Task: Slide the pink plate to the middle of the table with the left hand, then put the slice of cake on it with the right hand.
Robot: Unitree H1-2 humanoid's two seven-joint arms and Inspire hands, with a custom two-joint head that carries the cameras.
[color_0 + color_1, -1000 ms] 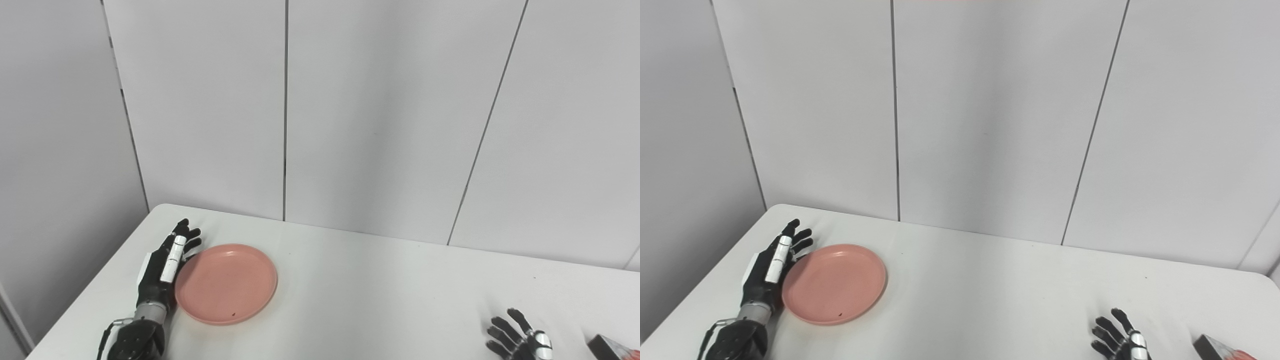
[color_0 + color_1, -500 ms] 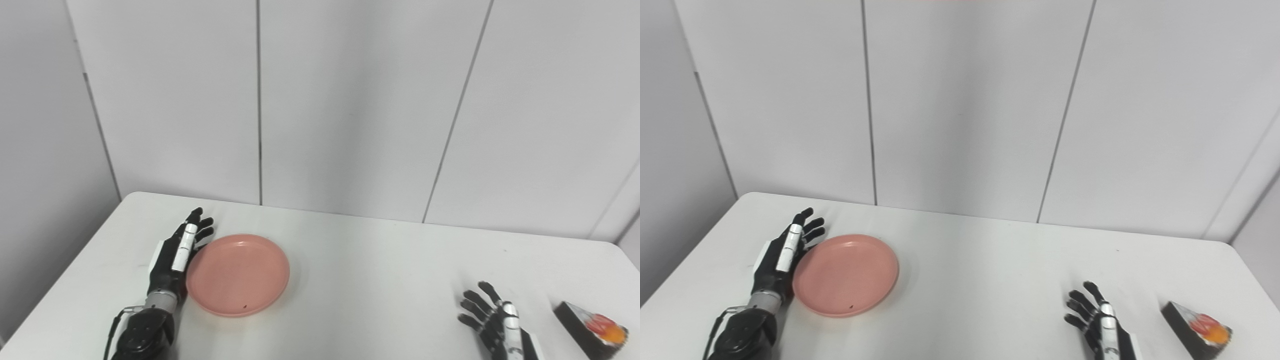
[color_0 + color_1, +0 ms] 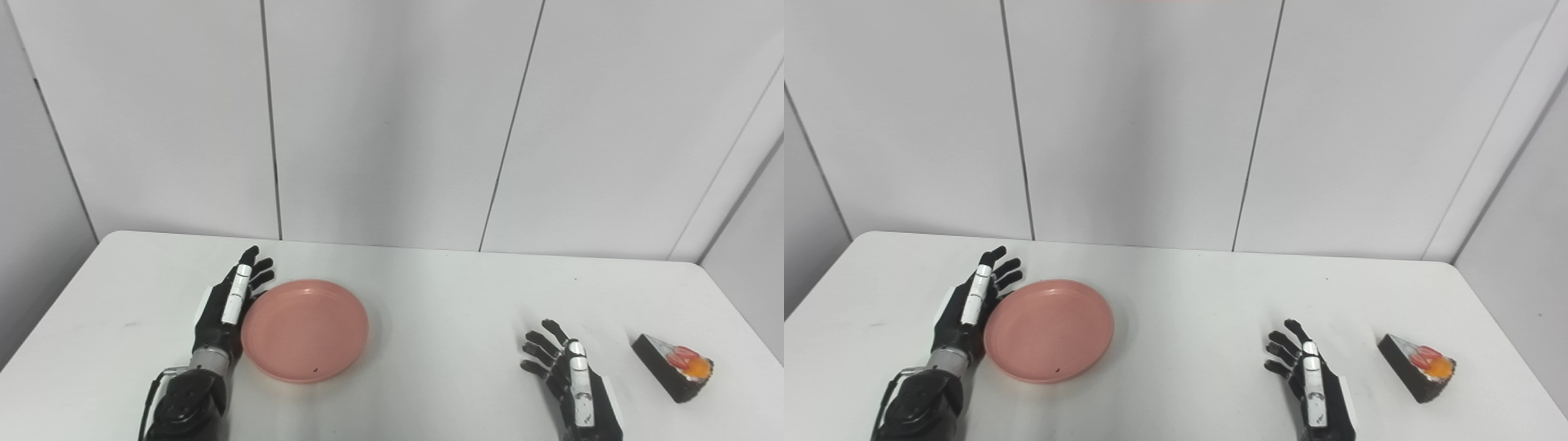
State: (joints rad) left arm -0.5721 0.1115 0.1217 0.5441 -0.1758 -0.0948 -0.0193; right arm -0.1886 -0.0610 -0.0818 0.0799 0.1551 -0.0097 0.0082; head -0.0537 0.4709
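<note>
The job is barely under way, by my reckoning: the pink plate point(image 3: 305, 329) lies on the left part of the white table point(image 3: 429, 343), short of the middle, so the slide is only just begun or about to begin, and the cake step has not been touched. The left hand point(image 3: 226, 306) stands edge-on against the plate's left rim, fingers straight and slightly spread, holding nothing, set to push sideways. The right hand point(image 3: 1311, 380) waits low near the front edge, fingers spread and empty, with the slice of cake point(image 3: 1418, 366) near its right but apart from it, close to the table's right side. Against the frame from 1 second ago, the whole view has swung to the right, bringing the cake fully into sight; that is the head turning. Plate and left hand keep the same contact, and whether the plate itself has crept along I cannot say.
</note>
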